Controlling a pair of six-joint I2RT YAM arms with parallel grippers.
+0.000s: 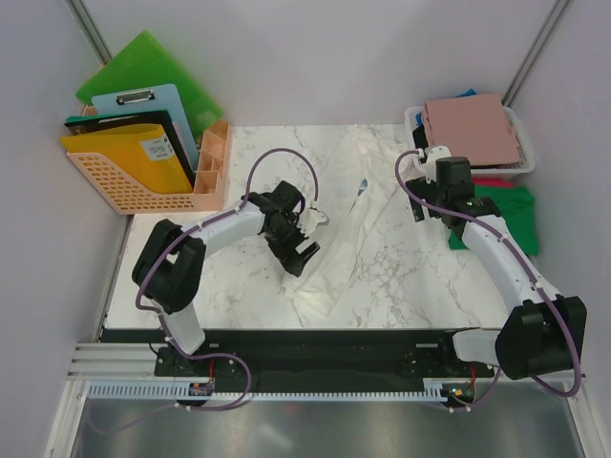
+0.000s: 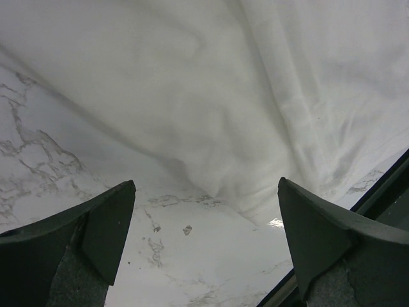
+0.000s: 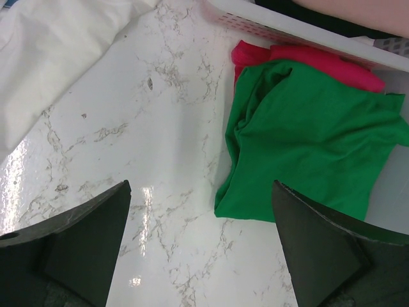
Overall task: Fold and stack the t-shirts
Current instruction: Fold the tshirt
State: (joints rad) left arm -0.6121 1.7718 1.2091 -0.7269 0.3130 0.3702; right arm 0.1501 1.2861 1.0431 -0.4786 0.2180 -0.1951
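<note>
Left gripper [image 2: 206, 192], jaws apart, is hovering at the cream-white t-shirt [image 1: 348, 224] spread well left of the white mesh basket [image 3: 287, 25], seemingly readying a fold, while the right gripper [image 3: 199, 204] (also open) is idling beside that basket.

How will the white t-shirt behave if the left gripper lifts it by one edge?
Probably floppy: the white t-shirt lies in soft folds, so it should sag from a single pinch. Likely light, since the cloth lies thin and nearly flat. Pushed, it would probably bunch up on the glossy marble table rather than slide whole.
</note>
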